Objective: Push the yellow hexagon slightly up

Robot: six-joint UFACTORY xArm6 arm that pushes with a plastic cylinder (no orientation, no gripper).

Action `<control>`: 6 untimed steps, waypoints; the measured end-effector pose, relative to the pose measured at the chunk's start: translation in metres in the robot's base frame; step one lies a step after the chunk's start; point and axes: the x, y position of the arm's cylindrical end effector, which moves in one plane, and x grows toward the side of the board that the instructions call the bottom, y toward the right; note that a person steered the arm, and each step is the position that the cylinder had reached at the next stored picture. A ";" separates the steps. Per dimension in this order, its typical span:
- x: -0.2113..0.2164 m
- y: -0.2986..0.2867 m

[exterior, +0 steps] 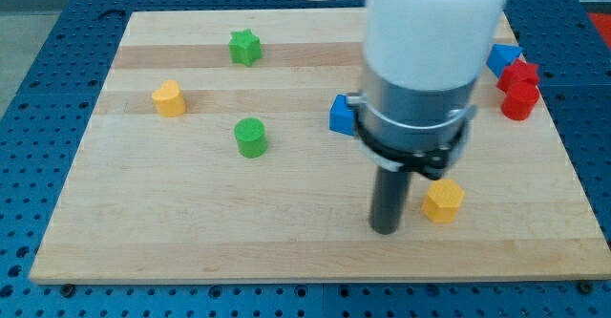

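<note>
Wooden board (286, 232), pale and striped, lying on a blue perforated table (38, 31). My tip (385, 230) rests on the board near the view's bottom, at the end of a dark rod hanging from a large white and grey arm (425, 60) that fills the view's upper middle. It is a plain rod with nothing to open or close, and it holds nothing.

Just to the tip's right sits the yellow hexagon (444, 201), close beside it but not touching, and slightly nearer the view's top. Partly hidden behind the arm, above the tip, is a blue block (341, 115). Far to the upper right are another blue block (503, 57) and two red blocks (520, 89). Well to the upper left lie a green cylinder (251, 137), a green star (245, 48) and a yellow heart-like block (169, 99).

To push well, I judge the tip should slip rightward below the hexagon, centre under it, then nudge briefly toward the view's top. An off-centre push would likely turn it sideways.
</note>
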 end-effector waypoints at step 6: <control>-0.012 0.057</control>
